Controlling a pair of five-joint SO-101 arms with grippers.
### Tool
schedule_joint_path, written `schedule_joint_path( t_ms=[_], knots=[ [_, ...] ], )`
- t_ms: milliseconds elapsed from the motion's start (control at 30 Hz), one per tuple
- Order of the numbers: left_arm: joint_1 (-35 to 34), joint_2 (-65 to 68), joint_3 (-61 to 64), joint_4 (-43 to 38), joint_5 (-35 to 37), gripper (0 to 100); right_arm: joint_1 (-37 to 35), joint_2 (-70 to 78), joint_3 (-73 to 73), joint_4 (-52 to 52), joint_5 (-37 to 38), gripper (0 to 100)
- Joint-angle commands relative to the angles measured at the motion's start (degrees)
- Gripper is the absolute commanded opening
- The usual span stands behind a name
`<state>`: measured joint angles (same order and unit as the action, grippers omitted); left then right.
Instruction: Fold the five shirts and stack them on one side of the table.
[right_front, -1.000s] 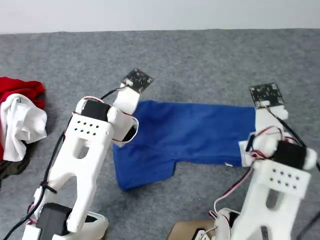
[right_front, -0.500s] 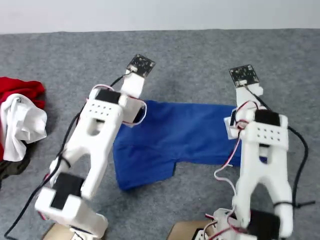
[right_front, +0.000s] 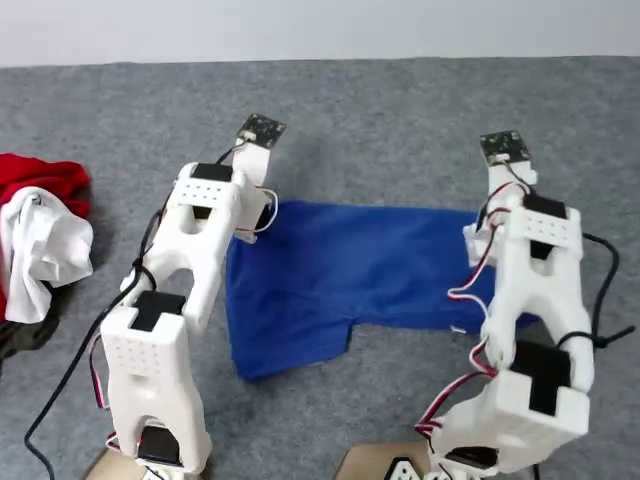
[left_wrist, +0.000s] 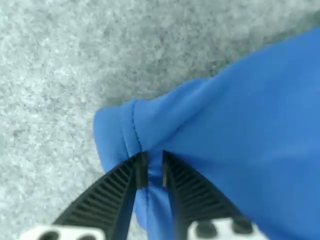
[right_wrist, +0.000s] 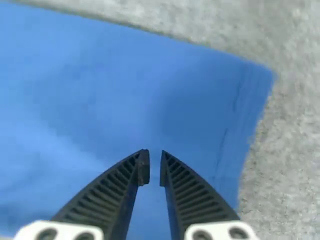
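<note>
The blue shirt (right_front: 350, 275) lies spread out on the grey counter (right_front: 400, 110), and it runs from the left jaws across to the right jaws. The left arm (right_front: 195, 250) leans down over one end of the shirt. Its jaws are nearly closed and they are over the blue cloth right at the corner. The cloth bunches up toward the tips, and a stitched seam (left_wrist: 131, 131) runs into the thin gap between them. Just past the left jaws the shirt ends and the fuzzy counter begins. The right arm (right_front: 530, 270) leans down over the other end of the shirt. Its jaws are pulled in close too, with only a thin gap, and blue shows through that gap. The cloth under them looks flat, so I cannot tell if they pinch any of it. The shirt's hem edge (right_wrist: 250, 115) lies near the right jaws, off to one side, with bare counter beyond it. A red cloth (right_front: 45, 180) and a white cloth (right_front: 45, 245) sit bunched in a heap well away from the left jaws, on the side away from the right jaws.
</note>
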<state>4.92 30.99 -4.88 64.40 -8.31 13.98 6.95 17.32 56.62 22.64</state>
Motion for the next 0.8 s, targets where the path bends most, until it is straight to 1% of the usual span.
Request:
schedule_joint_path(
  t_ms=[0, 100, 233, 367, 567, 667, 767],
  knots=[
    [-0.6, -0.4, -2.2, -0.5, 0.2, 6, 1.5, 1.0, -4.4, -0.7, -0.4, 4.6],
    [-0.6, -0.4, -2.2, -0.3, 0.2, 5, 1.5, 1.8, -5.3, -0.4, -0.3, 4.6],
    [-0.5, -0.7, -4.4, 3.9, 0.2, 1, 1.5, 1.5, -5.4, -0.1, -0.3, 4.6],
    [-0.5, -0.7, -12.4, 12.0, 0.2, 1, 1.1, -2.2, -5.6, 3.4, -0.4, 4.6],
    [0.0, -0.7, -28.4, 24.5, 0.4, 1, -0.9, -10.4, -5.5, 8.6, -0.4, 4.6],
    [-0.1, -0.7, -34.9, 28.9, 0.4, 1, -2.2, -14.4, -5.5, 11.4, -0.4, 4.6],
    [-0.2, -0.4, -38.1, 31.6, 0.4, 1, -3.7, -17.4, -5.5, 14.4, -0.4, 4.6]
  ],
)
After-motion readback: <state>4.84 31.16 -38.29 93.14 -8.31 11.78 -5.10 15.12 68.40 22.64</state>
